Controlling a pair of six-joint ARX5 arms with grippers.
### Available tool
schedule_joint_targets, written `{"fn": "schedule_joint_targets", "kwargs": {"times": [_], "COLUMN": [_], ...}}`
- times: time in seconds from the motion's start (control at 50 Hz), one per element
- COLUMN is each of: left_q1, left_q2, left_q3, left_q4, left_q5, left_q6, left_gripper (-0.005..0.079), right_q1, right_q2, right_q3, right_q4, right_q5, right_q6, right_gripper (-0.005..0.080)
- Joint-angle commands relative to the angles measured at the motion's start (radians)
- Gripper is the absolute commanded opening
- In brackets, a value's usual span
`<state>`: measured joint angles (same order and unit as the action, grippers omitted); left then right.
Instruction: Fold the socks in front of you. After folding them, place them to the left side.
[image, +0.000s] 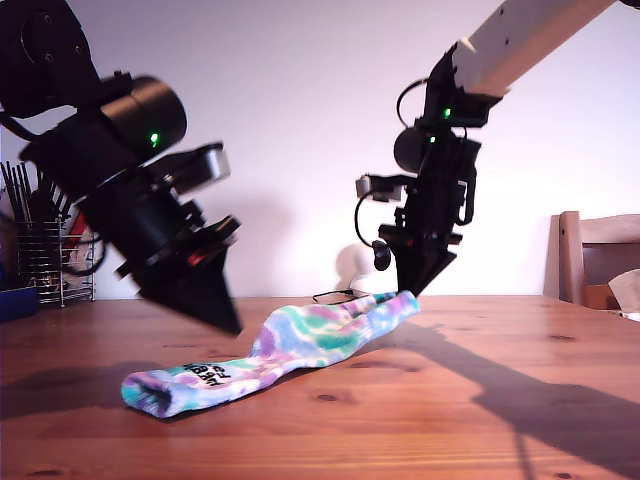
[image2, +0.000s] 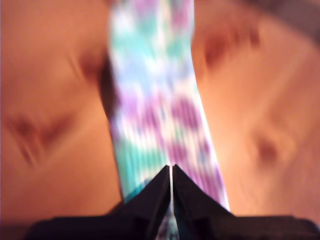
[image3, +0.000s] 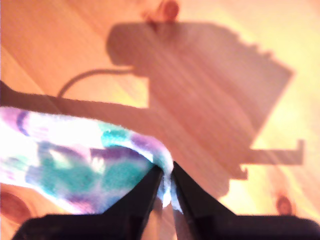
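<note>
Sock (image: 290, 345): tie-dye, purple/teal/white, lying stretched across the wooden tabletop (image: 500, 420) in the exterior view, one end near the front towards that view's left, the other end raised a bit under the arm on that view's right. The 2nd arm, on that view's left, has its black gripper tip down at about the sock's mid-length. Wire rack w/ utensils (image: 45, 250) at the far left of that view, chair (image: 595, 260) at the far right.

First wrist view: blurred. My first gripper (image2: 171, 175) has jaws all but closed, only a hairline gap, w/ sock fabric (image2: 160, 100) pinched at the tips and the sock running away over the wood.

Second wrist view: my second gripper (image3: 166, 177) has jaws nearly together, nipping the rounded sock edge (image3: 90, 165); the wood behind is in arm shadow.

Handling, my guess: light, limp knit, no stiffness, so it'll sag and drape between grips, nothing fragile. Slightly stretchy, may slip out of a thin pinch. Best hold is at an end, taking both layers, then carry that end over to the other to fold
</note>
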<state>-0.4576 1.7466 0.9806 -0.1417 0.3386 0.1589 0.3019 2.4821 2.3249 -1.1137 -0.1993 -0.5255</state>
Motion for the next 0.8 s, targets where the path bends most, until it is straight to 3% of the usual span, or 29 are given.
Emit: {"fn": "schedule_joint_targets", "kwargs": {"times": [0.0, 0.78], "left_q1": [-0.004, -0.007], "left_q2": [-0.03, 0.122], "left_q3": [-0.01, -0.01], "left_q4": [0.05, 0.23], "left_q5": [-0.001, 0.036], "left_q6": [-0.006, -0.002], "left_gripper": [-0.0017, -0.0019], "right_q1": [0.024, 0.036], "right_q2": [0.0, 0.0], "right_q3": [-0.006, -0.006], "right_q4": [-0.007, -0.025], "right_q5": [-0.004, -0.002], "right_q6": [-0.006, -0.006], "right_gripper": [-0.0012, -0.0012]}}
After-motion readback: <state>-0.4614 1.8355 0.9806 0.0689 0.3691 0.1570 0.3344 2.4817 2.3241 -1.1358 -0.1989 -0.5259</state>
